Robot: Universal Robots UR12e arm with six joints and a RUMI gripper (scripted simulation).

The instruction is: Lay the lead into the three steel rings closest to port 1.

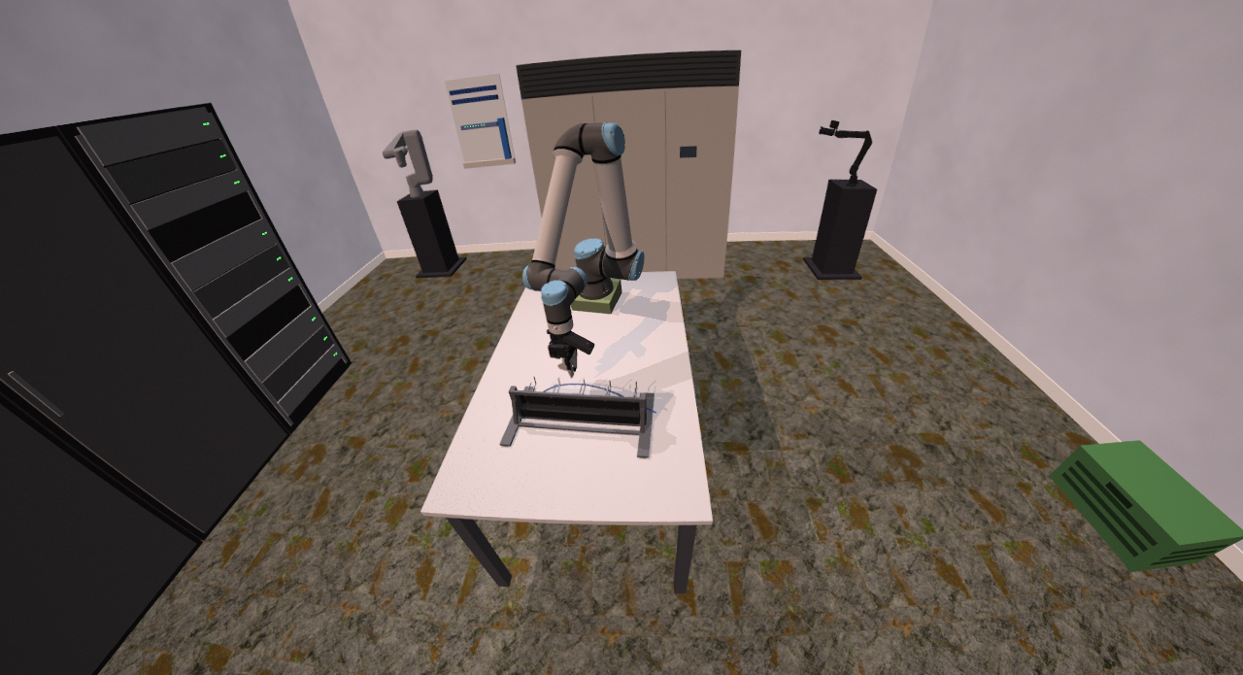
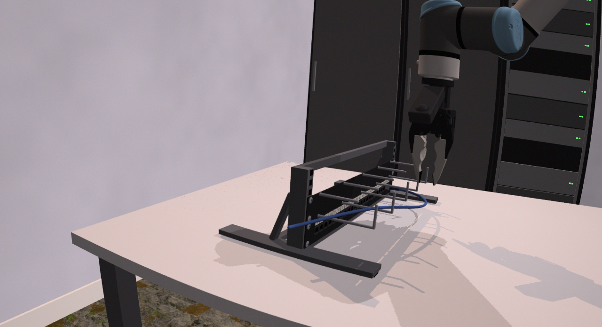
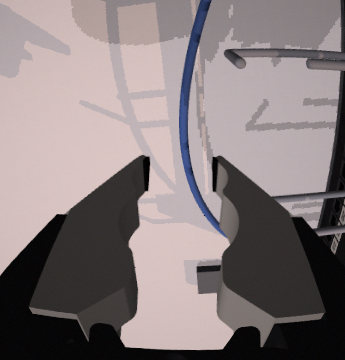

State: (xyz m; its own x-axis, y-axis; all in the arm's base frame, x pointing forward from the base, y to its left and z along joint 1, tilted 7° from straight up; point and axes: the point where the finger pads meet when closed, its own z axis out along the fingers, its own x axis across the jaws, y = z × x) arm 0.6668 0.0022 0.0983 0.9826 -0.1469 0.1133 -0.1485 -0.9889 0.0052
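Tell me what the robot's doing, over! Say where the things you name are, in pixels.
Gripper (image 1: 571,374) (image 2: 426,183) (image 3: 181,159) open, nothing held. Blue lead (image 1: 590,386) (image 2: 424,204) (image 3: 184,125) curving loose out front. Steel rings (image 2: 374,218) (image 3: 287,54) close by, could snag. Over.

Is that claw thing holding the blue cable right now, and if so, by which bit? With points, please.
Nothing is held. The tool (image 1: 571,374) (image 2: 427,183) (image 3: 181,159) has its jaws apart, and the blue cable (image 1: 571,384) (image 2: 425,202) (image 3: 184,120) runs below its tips, ungripped.
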